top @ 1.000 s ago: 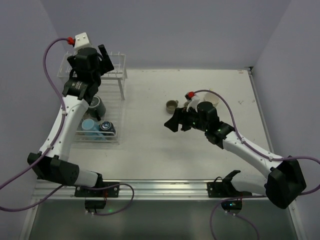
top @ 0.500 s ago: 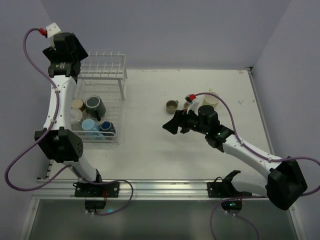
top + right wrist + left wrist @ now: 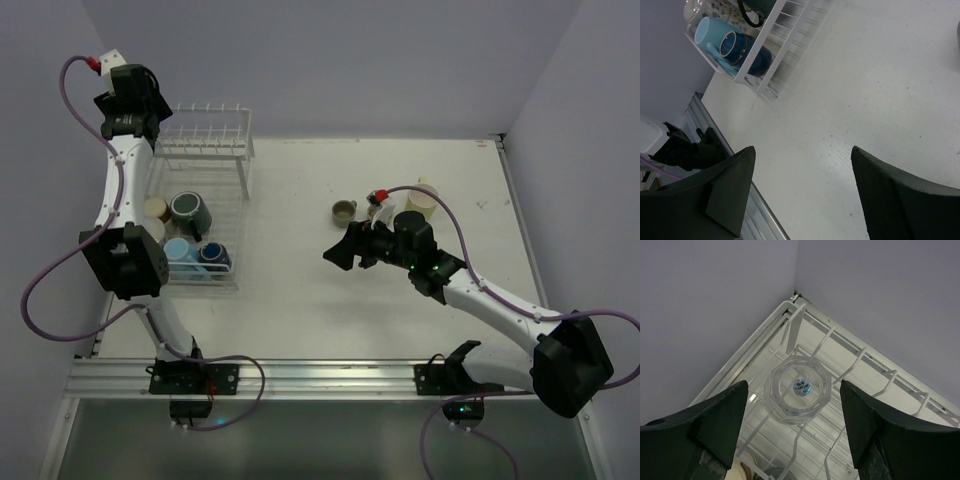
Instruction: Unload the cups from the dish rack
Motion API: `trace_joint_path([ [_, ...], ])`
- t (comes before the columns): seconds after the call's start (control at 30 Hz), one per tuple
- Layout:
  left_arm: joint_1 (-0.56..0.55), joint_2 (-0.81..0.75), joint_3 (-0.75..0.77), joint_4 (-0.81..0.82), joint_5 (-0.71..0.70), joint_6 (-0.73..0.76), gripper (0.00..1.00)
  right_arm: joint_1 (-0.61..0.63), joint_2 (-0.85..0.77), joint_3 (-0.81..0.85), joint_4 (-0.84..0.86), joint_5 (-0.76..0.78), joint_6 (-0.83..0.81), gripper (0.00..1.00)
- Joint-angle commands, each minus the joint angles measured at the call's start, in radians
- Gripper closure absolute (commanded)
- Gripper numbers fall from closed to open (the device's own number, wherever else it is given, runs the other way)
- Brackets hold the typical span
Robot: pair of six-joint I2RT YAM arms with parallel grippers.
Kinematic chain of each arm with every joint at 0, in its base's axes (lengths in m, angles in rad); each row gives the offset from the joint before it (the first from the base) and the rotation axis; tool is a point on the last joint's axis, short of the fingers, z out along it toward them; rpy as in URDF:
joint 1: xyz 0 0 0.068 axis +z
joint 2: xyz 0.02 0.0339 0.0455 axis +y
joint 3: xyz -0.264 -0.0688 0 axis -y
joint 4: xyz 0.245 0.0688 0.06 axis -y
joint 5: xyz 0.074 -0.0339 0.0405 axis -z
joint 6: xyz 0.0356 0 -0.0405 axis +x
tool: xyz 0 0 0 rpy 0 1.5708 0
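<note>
A: Any writing?
B: One label only. There is a round blue sticker at the centre of the clear glass. It carries pale print, too small to read.
A: Left arm?
B: It is raised tall along the left edge of the table. The wrist is over the far left corner of the dish rack, with the camera looking down at a slant. The left gripper is spread wide, with a finger on either side of the glass and neither touching it. It holds nothing.
A: The glass itself?
B: It sits among the white pegs of the raised shelf, in the corner by the walls. Its long axis runs along the line of sight. Mouth up or base up, cannot tell.
A: Right arm?
B: It is stretched low from its base toward mid-table, pointing left at the rack. The right gripper is parted and empty, with bare tabletop between the fingers.
A: Other cups?
B: The lower tray holds a dark grey mug and a light blue cup with a dark blue mug just beside it. On the table beyond the right wrist are a tan cup, mouth up, and a pale yellow-green cup.
</note>
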Motion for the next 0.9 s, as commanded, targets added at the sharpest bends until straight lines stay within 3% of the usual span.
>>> trace_joint_path([
  [0.0,0.005,0.016,0.066,0.039,0.029,0.039,0.25,0.004,0.008,0.021,0.04,-0.02,-0.014,0.21],
  [0.3,0.005,0.076,0.082,0.052,0.022,0.041,0.38,0.006,-0.005,0.024,0.034,-0.017,-0.02,0.21],
  [0.5,0.005,0.067,0.047,0.079,0.036,0.033,0.58,0.007,-0.018,0.041,0.014,-0.007,-0.024,0.21],
  [0.6,0.005,0.041,0.03,0.098,0.048,0.024,0.75,0.007,-0.031,0.05,0.006,-0.004,-0.024,0.21],
  [0.87,0.005,-0.054,0.029,0.132,0.123,-0.021,0.84,0.006,-0.022,0.116,0.022,-0.027,0.008,0.19],
])
